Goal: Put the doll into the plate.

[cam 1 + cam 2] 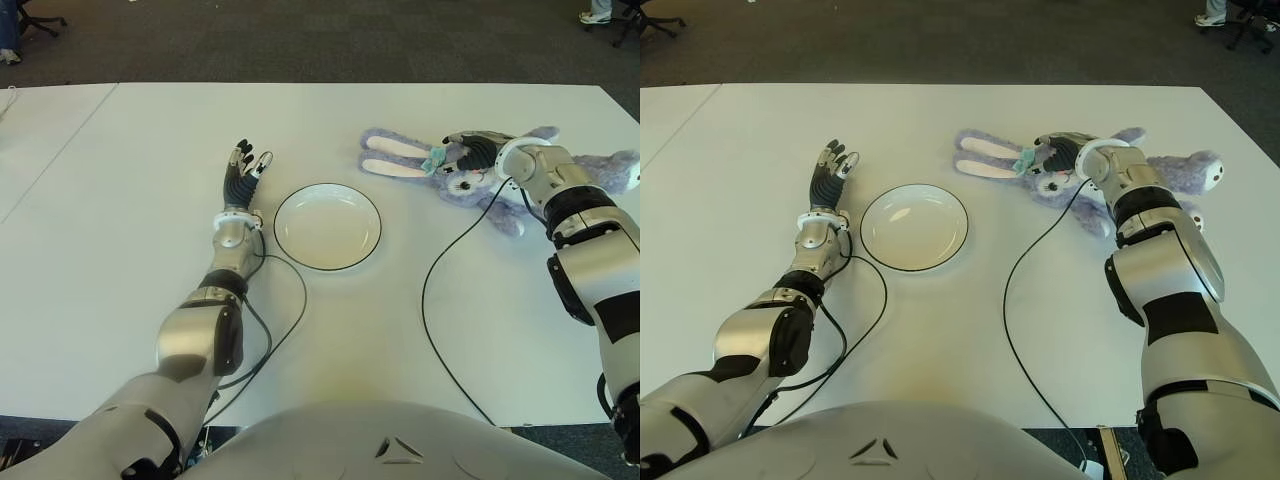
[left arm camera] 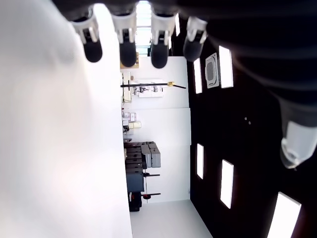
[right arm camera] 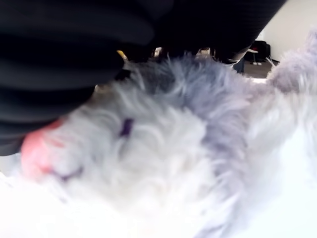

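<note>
Pressing down over the plush bunny doll [image 1: 470,170], the right hand [image 1: 478,150] has its dark fingers [image 3: 59,49] draped on the doll's head, though whether they have truly clamped shut I cannot tell. The doll lies flat on the white table [image 1: 120,200], well right of the empty plate [image 1: 328,227], so this looks like the grasping step: next, a firm grip, a lift, then a carry leftward. Behind it the right forearm stretches forward across the doll's body, while the left hand [image 1: 243,172] shows just left of the plate, fingers [image 2: 124,47] straight and holding nothing.

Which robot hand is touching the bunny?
The right hand. It sits on the purple bunny's head, right of the plate. The left hand is open and empty, left of the plate.
</note>
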Available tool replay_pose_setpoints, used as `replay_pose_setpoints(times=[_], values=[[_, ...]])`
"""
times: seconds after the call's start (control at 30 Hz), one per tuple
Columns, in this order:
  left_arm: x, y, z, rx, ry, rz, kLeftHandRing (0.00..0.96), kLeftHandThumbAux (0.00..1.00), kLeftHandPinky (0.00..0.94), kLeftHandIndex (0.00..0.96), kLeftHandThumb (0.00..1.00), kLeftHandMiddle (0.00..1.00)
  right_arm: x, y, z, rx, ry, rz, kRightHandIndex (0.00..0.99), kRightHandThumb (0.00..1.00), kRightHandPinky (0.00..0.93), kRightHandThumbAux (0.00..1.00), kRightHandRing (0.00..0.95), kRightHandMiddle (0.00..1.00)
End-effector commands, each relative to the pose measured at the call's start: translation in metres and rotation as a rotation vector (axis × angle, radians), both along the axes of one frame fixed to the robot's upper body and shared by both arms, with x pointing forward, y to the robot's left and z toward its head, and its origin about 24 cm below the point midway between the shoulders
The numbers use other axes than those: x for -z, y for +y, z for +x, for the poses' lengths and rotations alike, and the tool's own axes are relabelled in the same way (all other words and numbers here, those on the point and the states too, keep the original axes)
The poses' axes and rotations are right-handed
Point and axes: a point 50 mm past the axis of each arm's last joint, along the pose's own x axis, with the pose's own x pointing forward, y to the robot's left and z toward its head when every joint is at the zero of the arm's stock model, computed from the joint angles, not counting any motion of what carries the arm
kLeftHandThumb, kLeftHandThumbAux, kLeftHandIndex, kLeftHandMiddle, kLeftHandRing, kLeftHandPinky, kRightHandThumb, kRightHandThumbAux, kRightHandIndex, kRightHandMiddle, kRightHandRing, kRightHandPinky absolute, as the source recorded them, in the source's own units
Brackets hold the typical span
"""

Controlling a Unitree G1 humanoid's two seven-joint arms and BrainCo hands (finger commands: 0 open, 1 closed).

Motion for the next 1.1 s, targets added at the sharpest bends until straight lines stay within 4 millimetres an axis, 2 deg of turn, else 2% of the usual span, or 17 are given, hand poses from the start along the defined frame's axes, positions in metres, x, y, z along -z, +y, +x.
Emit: replay_pose_setpoints(times=[0.03, 0.17, 0.37, 0.4, 0.43, 0.47, 0.5, 0.57, 0.6, 0.63, 0.67, 0.7, 0.73, 0.8, 0.9, 1.1], values=[[0.101, 0.001, -0.094, -0.023, 0.494, -0.07, 0.078, 0.503, 0.058, 0.05, 0.0, 0.092, 0.024, -0.011, -0.012, 0.027, 0.071, -0.009, 0.042, 0.33, 0.0, 0.436, 0.0, 0.0], [0.101, 0.001, -0.094, -0.027, 0.496, -0.074, 0.078, 0.504, 0.061, 0.05, 0.0, 0.091, 0.024, -0.012, -0.013, 0.027, 0.072, -0.007, 0.043, 0.329, 0.036, 0.435, 0.0, 0.0], [0.101, 0.001, -0.094, -0.022, 0.491, -0.062, 0.083, 0.499, 0.064, 0.055, 0.0, 0.096, 0.029, -0.017, -0.016, 0.044, 0.072, -0.01, 0.051, 0.344, 0.031, 0.426, 0.0, 0.0], [0.101, 0.001, -0.094, -0.021, 0.49, -0.061, 0.084, 0.497, 0.065, 0.056, 0.0, 0.097, 0.032, -0.018, -0.017, 0.051, 0.074, -0.013, 0.063, 0.351, 0.073, 0.426, 0.028, 0.01], [0.101, 0.001, -0.094, -0.02, 0.489, -0.059, 0.086, 0.496, 0.069, 0.057, 0.0, 0.099, 0.033, -0.019, -0.018, 0.056, 0.074, -0.015, 0.086, 0.364, 0.184, 0.427, 0.111, 0.075], [0.101, 0.001, -0.094, -0.019, 0.489, -0.058, 0.087, 0.496, 0.069, 0.057, 0.0, 0.1, 0.034, -0.02, -0.019, 0.058, 0.074, -0.015, 0.09, 0.366, 0.204, 0.427, 0.126, 0.086], [0.1, 0.001, -0.094, -0.019, 0.489, -0.057, 0.087, 0.494, 0.067, 0.059, 0.0, 0.101, 0.034, -0.02, -0.019, 0.058, 0.073, -0.014, 0.166, 0.397, 0.345, 0.437, 0.259, 0.191], [0.1, 0.002, -0.094, -0.018, 0.488, -0.057, 0.088, 0.493, 0.066, 0.059, 0.0, 0.101, 0.034, -0.02, -0.019, 0.057, 0.071, -0.011, 0.189, 0.407, 0.388, 0.439, 0.299, 0.222], [0.1, 0.002, -0.094, -0.019, 0.488, -0.057, 0.089, 0.492, 0.069, 0.06, 0.0, 0.102, 0.034, -0.019, -0.019, 0.056, 0.071, -0.01, 0.271, 0.437, 0.449, 0.443, 0.346, 0.279], [0.1, 0.002, -0.094, -0.019, 0.488, -0.057, 0.089, 0.492, 0.07, 0.06, 0.0, 0.102, 0.035, -0.019, -0.019, 0.052, 0.066, -0.006, 0.292, 0.446, 0.465, 0.443, 0.358, 0.293], [0.1, 0.002, -0.094, -0.019, 0.487, -0.059, 0.089, 0.491, 0.07, 0.06, 0.0, 0.103, 0.036, -0.018, -0.02, 0.046, 0.049, 0.001, 0.356, 0.466, 0.534, 0.444, 0.439, 0.386], [0.1, 0.003, -0.094, -0.019, 0.487, -0.061, 0.089, 0.49, 0.07, 0.061, 0.0, 0.103, 0.037, -0.017, -0.02, 0.042, 0.037, 0.006, 0.481, 0.485, 0.669, 0.45, 0.613, 0.59], [0.101, 0.003, -0.095, -0.019, 0.487, -0.064, 0.089, 0.49, 0.07, 0.061, 0.0, 0.104, 0.037, -0.016, -0.02, 0.047, 0.0, 0.018, 0.513, 0.489, 0.704, 0.452, 0.657, 0.642], [0.101, 0.004, -0.095, -0.019, 0.487, -0.068, 0.087, 0.489, 0.066, 0.057, 0.0, 0.101, 0.037, -0.015, -0.02, 0.055, -0.04, 0.031, 0.646, 0.478, 0.767, 0.48, 0.73, 0.724], [0.101, 0.004, -0.095, -0.017, 0.487, -0.068, 0.086, 0.491, 0.065, 0.054, 0.0, 0.099, 0.038, -0.014, -0.019, 0.085, -0.124, 0.08, 0.694, 0.515, 0.812, 0.531, 0.771, 0.77], [0.101, 0.005, -0.096, -0.015, 0.488, -0.068, 0.087, 0.494, 0.066, 0.048, 0.0, 0.099, 0.038, -0.011, -0.019, 0.137, -0.228, 0.187, 0.731, 0.573, 0.832, 0.6, 0.805, 0.811]])
